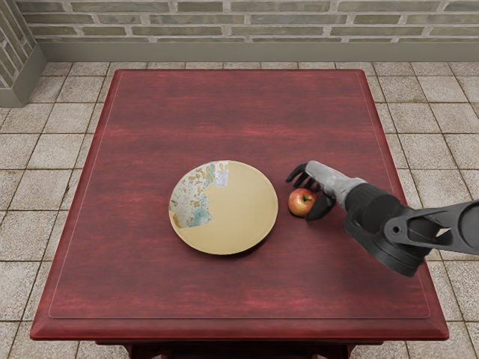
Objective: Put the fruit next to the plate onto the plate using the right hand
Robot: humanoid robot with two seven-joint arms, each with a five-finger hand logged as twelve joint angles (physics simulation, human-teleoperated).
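One red apple [301, 201] sits on the table [187, 112], just right of the plate [239, 213], and the right hand [315, 187] is open around it, fingers and thumb spread, not yet closed on it.

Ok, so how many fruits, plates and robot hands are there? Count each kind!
Fruit: 1, the apple
Plates: 1, the plate
Robot hands: 1, the right hand
Total: 3
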